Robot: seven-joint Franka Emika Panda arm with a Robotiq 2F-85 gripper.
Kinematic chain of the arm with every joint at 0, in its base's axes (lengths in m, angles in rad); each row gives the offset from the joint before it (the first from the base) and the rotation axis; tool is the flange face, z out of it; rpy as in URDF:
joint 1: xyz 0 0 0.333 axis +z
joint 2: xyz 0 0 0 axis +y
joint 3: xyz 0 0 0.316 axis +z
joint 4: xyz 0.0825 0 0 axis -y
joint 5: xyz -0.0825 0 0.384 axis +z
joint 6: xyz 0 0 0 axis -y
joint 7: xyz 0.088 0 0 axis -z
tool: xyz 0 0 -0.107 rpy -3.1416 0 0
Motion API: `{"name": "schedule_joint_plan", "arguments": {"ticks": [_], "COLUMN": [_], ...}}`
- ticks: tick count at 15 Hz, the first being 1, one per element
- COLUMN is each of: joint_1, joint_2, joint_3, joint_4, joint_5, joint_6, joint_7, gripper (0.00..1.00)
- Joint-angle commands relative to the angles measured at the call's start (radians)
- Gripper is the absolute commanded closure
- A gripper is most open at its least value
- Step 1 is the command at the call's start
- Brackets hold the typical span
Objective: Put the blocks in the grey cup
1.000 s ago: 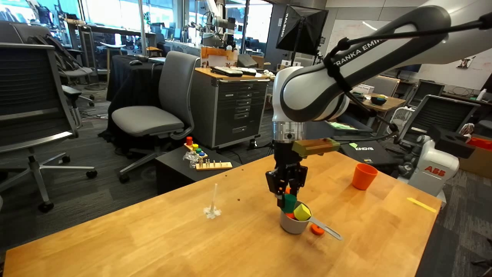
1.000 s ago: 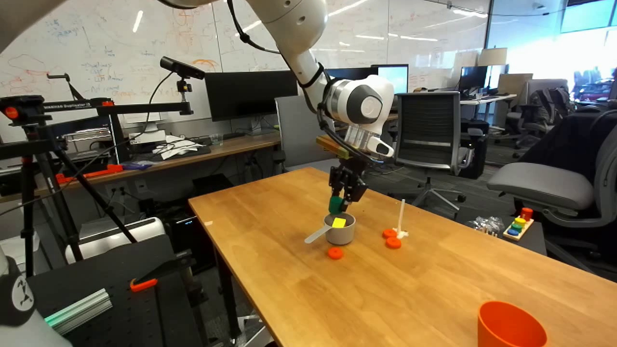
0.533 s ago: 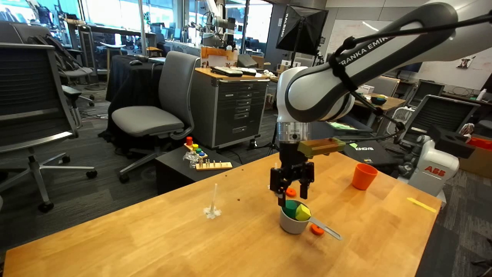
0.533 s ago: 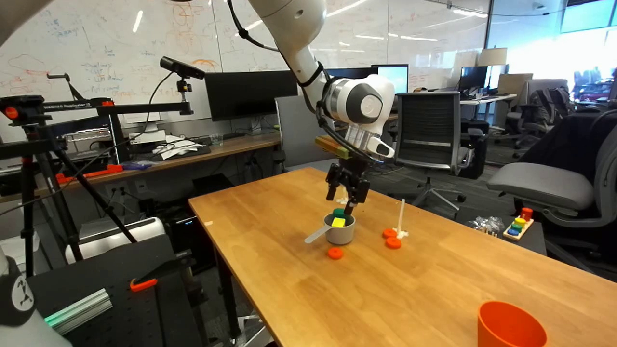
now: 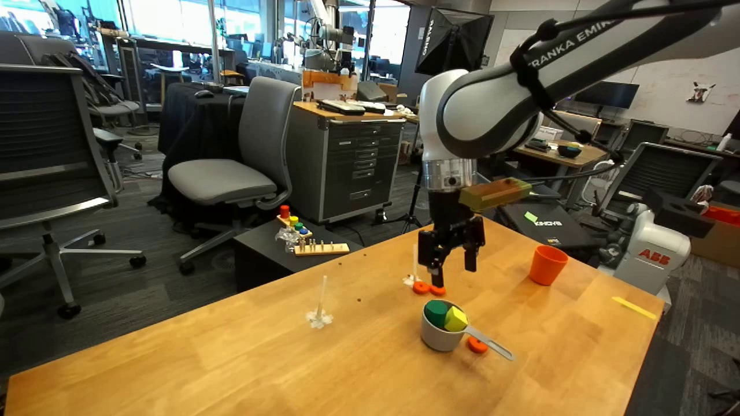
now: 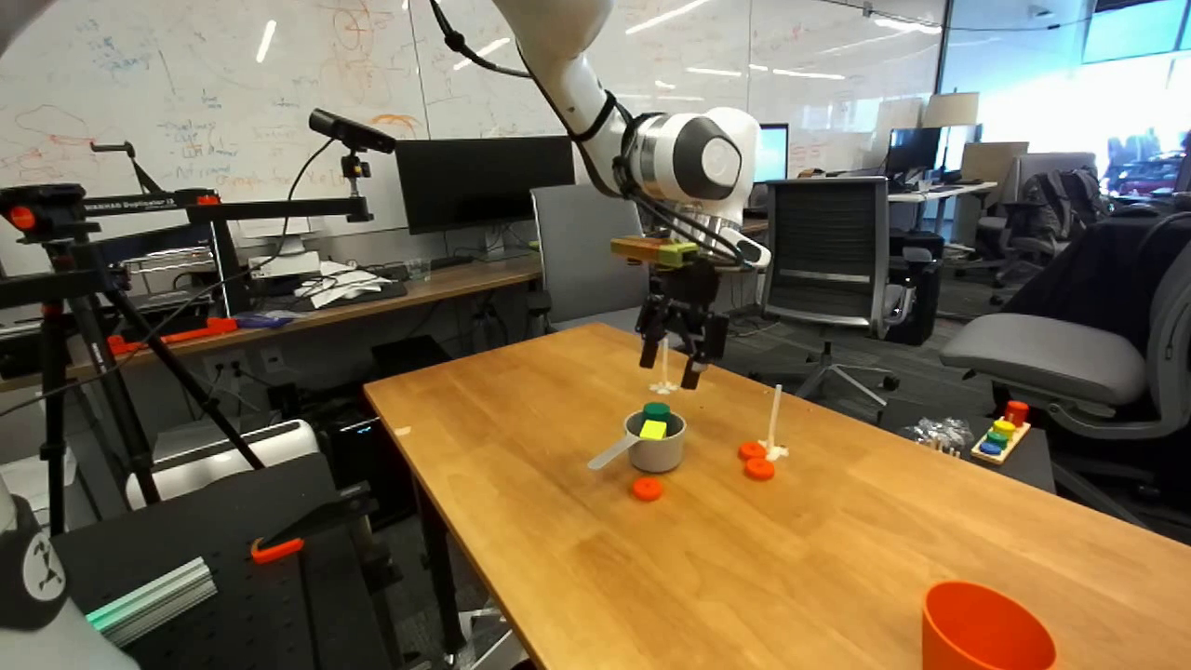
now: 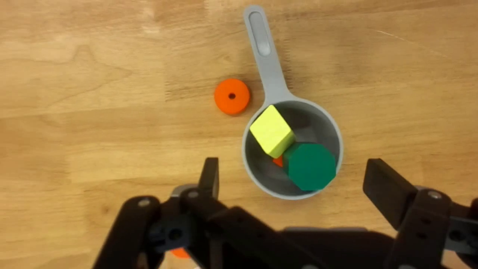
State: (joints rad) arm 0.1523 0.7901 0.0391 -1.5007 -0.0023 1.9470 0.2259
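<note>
Blocks first: we see the green block (image 7: 313, 170) and the yellow block (image 7: 269, 129) inside the grey cup (image 5: 440, 341). Green sits against the wall on the side away from the handle (image 7: 267, 67), eight-sided top up, poking above the rim; yellow is tilted, handle side, the two apparently touching. Low in the cup, between them, we get a red-orange bit (image 7: 278, 161), mostly hidden, shape too covered to call. Cup stands upright on the table (image 5: 231, 358).

Gripper (image 5: 454, 275) hangs roughly above the cup in both exterior views, well clear of cup and blocks. Fingers (image 7: 388, 190) point down and are spread wide, a plain gap between the tips; in the wrist view we have one tip to either side of the cup. Arm (image 5: 485, 124) slopes down from high up, bends above the cup, and from there the wrist (image 5: 449, 175) hangs close to vertical. Yellow-brown bar (image 5: 495, 194) juts sideways from it.

Further out: one orange disc (image 7: 232, 96) lies flat just beside the cup, near the handle's base. Two more discs (image 5: 421, 287) lie side by side near the cup, roughly opposite the handle; a white peg (image 5: 415, 263) stands on that same side. Another peg (image 5: 322, 297) stands upright, apart from the cup. Orange cup (image 5: 548, 266) is upright, well apart from the grey cup; we log a yellow strip (image 5: 634, 307), also well apart from it.
</note>
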Motion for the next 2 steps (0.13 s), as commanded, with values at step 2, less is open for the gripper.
{"name": "schedule_joint_plan", "arguments": {"ticks": [2], "joint_1": [0.011], "joint_2": [-0.042], "joint_3": [-0.017], "joint_4": [0.003], "joint_5": [-0.02], "joint_6": [-0.034], "joint_7": [0.027], "gripper": [0.0]}}
